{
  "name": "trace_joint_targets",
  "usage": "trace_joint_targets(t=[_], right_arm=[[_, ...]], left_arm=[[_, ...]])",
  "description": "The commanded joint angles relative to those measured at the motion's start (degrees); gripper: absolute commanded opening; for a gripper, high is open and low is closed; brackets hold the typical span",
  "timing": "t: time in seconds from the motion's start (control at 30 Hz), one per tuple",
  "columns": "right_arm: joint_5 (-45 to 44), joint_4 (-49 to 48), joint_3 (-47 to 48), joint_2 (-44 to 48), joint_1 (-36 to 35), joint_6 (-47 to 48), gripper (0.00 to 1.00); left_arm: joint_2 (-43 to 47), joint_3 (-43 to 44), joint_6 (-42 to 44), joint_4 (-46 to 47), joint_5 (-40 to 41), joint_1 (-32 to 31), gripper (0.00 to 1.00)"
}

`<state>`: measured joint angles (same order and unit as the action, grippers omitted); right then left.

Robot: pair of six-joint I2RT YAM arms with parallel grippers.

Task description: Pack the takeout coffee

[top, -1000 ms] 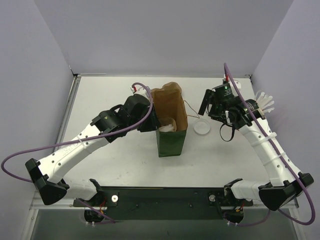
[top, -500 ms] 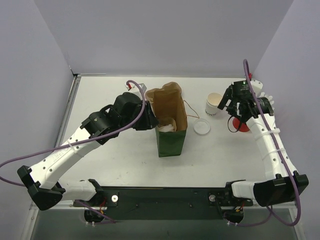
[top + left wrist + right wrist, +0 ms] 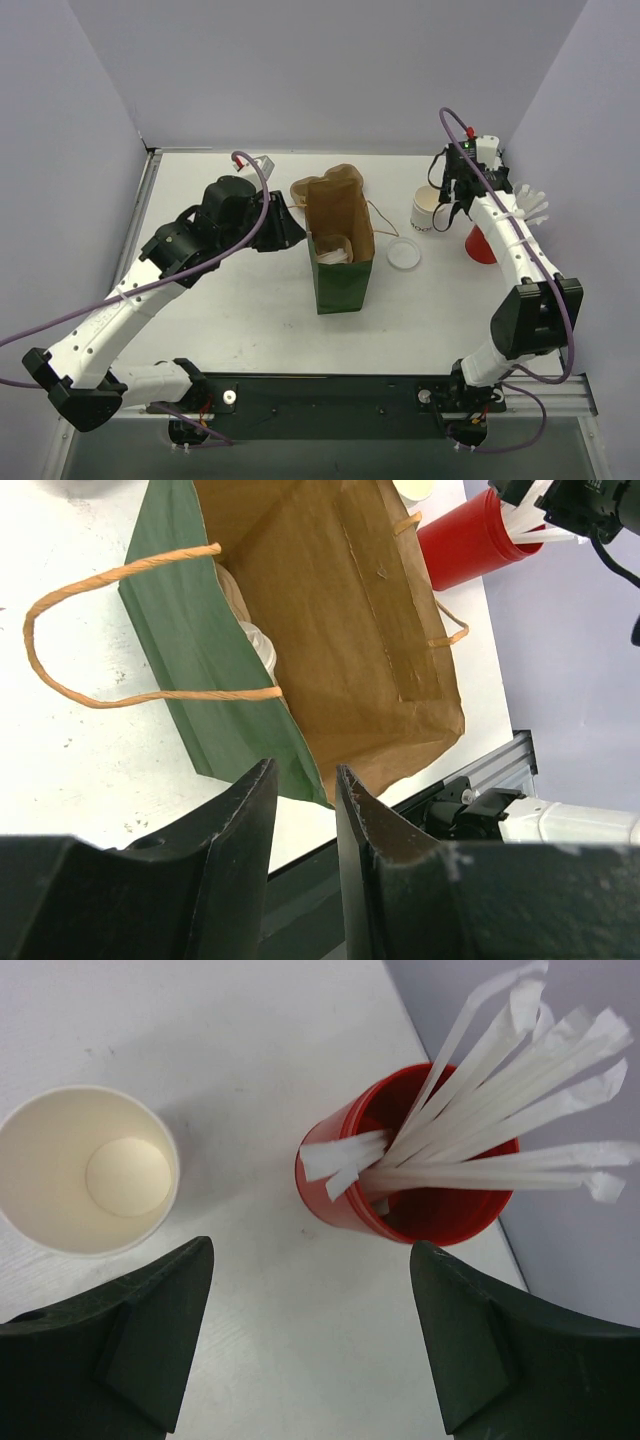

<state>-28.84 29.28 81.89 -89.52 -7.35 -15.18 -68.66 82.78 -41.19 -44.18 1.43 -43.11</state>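
Both arms had shifted in the last half second. The left arm had backed off a bit to the left of the green paper bag (image 3: 345, 280), and the right one had folded in closer to the back of the table (image 3: 430, 310), so its gripper sat further back than before.

The left gripper (image 3: 305, 772) hung just off the bag's open mouth. Its fingers were only a narrow gap apart with nothing between them. The bag stood upright, tan inside, with both twine handles flopped outward.

The takeout coffee (image 3: 255, 645) was down inside the bag against the green-side wall. Honestly I could only make out a pale rounded top in the shadow there, so I'm fairly sure that's it, not dead certain.

The right gripper (image 3: 310, 1250) was spread wide and holding nothing. It was angled down at bare table between the open white cup (image 3: 90, 1170) with the tan inside and the red cup (image 3: 440, 1215). The red cup was stuffed with white straws (image 3: 500, 1055) fanning out toward the wall. Those two cups stood near each other but not touching.

A loose flat white lid (image 3: 404, 254) lay on the table just right of the bag, in front of the open cup.
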Motion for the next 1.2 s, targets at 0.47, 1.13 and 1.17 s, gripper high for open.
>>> trace_joint_targets(t=[0.47, 1.13, 1.17], right_arm=[[-4.56, -6.78, 1.26, -2.16, 2.70, 7.89, 0.69], [10.12, -7.39, 3.45, 2.24, 16.32, -2.58, 0.66], [10.38, -7.91, 3.72, 1.89, 16.32, -2.57, 0.66]], left_arm=[[1.95, 1.24, 2.26, 2.87, -5.56, 4.70, 0.40], [4.68, -2.89, 2.34, 5.25, -8.02, 7.60, 0.40], [4.51, -2.63, 2.52, 5.16, -8.37, 7.69, 0.40]])
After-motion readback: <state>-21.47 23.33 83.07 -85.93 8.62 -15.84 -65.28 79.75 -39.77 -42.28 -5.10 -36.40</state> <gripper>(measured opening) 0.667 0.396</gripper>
